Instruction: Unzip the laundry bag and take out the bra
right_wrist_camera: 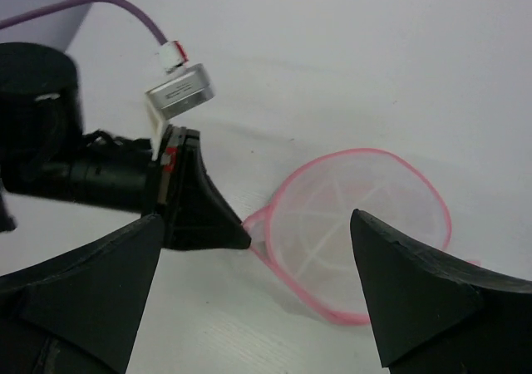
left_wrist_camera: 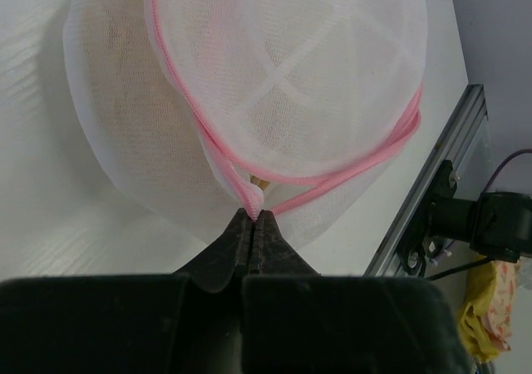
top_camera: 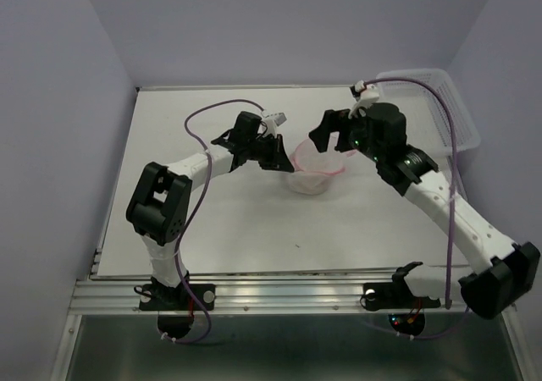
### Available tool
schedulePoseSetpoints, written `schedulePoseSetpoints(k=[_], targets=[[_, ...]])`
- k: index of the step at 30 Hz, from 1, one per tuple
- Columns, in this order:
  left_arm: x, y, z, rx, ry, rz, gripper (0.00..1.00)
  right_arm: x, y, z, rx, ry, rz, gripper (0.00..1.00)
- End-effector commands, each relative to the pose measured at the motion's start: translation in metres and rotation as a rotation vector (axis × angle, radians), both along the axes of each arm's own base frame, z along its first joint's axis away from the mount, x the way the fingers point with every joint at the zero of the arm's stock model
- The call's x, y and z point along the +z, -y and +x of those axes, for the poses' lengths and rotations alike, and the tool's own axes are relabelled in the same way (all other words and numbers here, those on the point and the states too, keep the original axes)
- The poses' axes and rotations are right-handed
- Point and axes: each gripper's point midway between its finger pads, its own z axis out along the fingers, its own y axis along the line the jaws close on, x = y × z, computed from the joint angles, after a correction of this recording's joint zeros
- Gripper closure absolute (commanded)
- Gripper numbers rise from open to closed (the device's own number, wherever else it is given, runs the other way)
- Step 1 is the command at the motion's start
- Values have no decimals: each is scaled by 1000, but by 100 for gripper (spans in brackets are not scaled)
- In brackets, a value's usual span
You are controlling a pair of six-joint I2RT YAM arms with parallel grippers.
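The laundry bag is a round white mesh pouch with a pink zipper rim, lying mid-table. In the left wrist view the bag fills the frame, its lid flap partly lifted. A peach-tan shape, the bra, shows dimly through the lower mesh. My left gripper is shut on the pink rim at the bag's left edge; it also shows in the top view. My right gripper is open and empty, hovering above the bag; in the top view it is just behind the bag.
A white lattice basket stands at the table's far right corner. The table's aluminium front rail runs close by the bag in the left wrist view. Purple cables loop over both arms.
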Motion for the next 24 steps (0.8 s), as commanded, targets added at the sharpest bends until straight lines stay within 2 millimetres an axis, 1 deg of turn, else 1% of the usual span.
schedulePoseSetpoints(k=[1, 2, 3, 4, 5, 6, 7, 8, 9, 11, 15, 17, 18, 19, 21, 24], targets=[[8, 7, 2, -7, 86, 5, 100, -37, -3, 52, -179, -155, -79, 0], [6, 6, 1, -4, 85, 8, 100, -44, -4, 61, -222, -184, -102, 0], [5, 7, 0, -1, 85, 10, 100, -80, -3, 70, -263, -286, -178, 0], [3, 7, 0, 7, 83, 12, 100, -85, 0, 78, -309, -307, -198, 0], [2, 7, 0, 11, 87, 11, 100, -74, 8, 92, -390, -284, -209, 0], [1, 8, -1, 18, 83, 9, 100, -82, 9, 96, -415, -302, -224, 0], [0, 8, -1, 22, 87, 4, 100, -99, 13, 104, -460, -328, -262, 0], [0, 9, -2, 23, 91, 5, 100, -98, 14, 110, -486, -326, -267, 0], [0, 9, -1, 26, 97, 6, 100, -106, 17, 109, -497, -349, -300, 0], [-1, 11, -3, 26, 104, 9, 100, -117, 24, 117, -549, -358, -363, 0], [-3, 14, -5, 23, 104, 5, 100, -138, 25, 115, -492, -399, -472, 0], [-5, 14, -5, 23, 100, 6, 100, -151, 23, 112, -447, -423, -509, 0], [-4, 14, -5, 24, 101, 4, 100, -161, 22, 107, -416, -448, -524, 0], [-4, 14, -5, 24, 101, 5, 100, -163, 22, 106, -415, -452, -530, 1], [-4, 13, -4, 30, 105, 7, 100, -170, 21, 103, -397, -469, -535, 8], [-2, 14, -4, 31, 106, 3, 100, -179, 21, 97, -376, -496, -548, 12]])
